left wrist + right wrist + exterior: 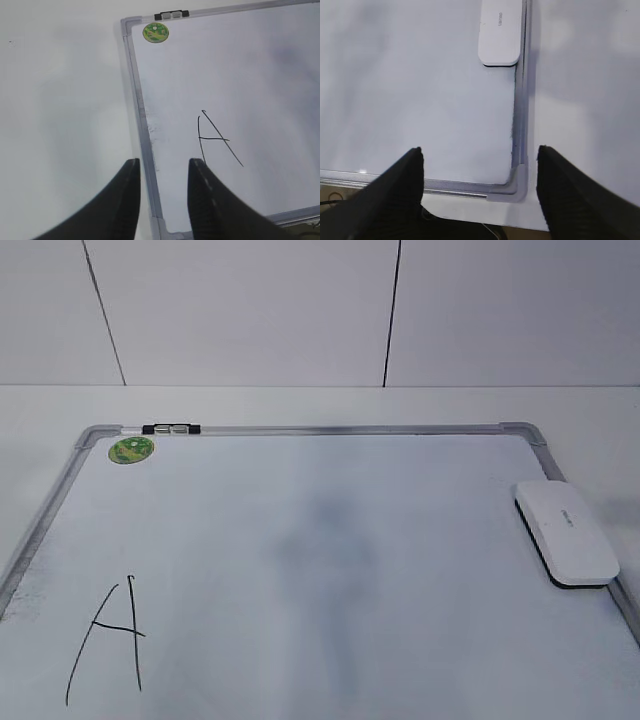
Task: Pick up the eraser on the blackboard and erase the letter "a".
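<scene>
Nearest you, your left gripper (163,167) hangs with its jaws parted a little and nothing between them, straddling the left frame rail of the blackboard (146,135) near its near-left corner. Your right gripper (479,157) is spread wide and empty above the board's near-right corner cap (517,182), with the pale counter (585,75) showing beyond the frame on the right.

A little farther in, on the left part of the board, you see a large capital "A" (108,640) drawn in thin black marker. No small lowercase "a" can be made out in any view.

Farther back, the eraser (566,531) lies flat on the board, right against the right frame rail, white top up and dark felt down.

At the far edge, a round green sticker (131,449) sits in the far-left corner, and a small black-and-silver clip (171,428) rests on the top rail just beside it.
</scene>
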